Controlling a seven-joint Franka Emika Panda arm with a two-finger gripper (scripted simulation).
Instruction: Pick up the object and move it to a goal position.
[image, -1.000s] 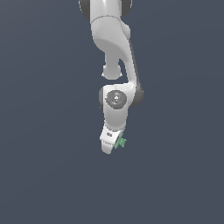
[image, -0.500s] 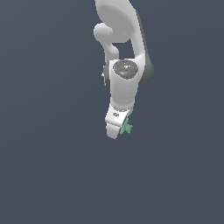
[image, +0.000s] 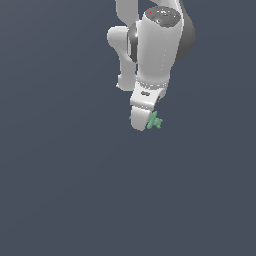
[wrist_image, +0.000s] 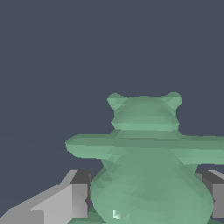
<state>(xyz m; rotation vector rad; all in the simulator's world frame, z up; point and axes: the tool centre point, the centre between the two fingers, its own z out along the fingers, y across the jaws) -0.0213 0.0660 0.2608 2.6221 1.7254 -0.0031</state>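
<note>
A white Panda arm (image: 152, 45) reaches down from the top of the exterior view, its gripper (image: 142, 120) pointing at a plain dark blue-grey floor (image: 60, 190). The pale-green object (image: 155, 121) sits at the gripper's tip, sticking out toward the exterior view's right, with a sliver of green also showing at the tip's other edge. Most of it is hidden behind the white gripper body in this view.

The wrist view shows the object (wrist_image: 148, 166) close up, filling the lower half of the picture: a rounded body, two stubby ear-like knobs on a smaller upper part, and two arm-like bars stretching out sideways. Grey fingers (wrist_image: 78, 194) flank the rounded body on both sides, each touching it, so the jaws are pinching the object between them. Beyond the object lies only the same flat dark surface.

No shadow or contact line is visible under the object in either view, so whether it rests on the floor or hangs above it cannot be told.
</note>
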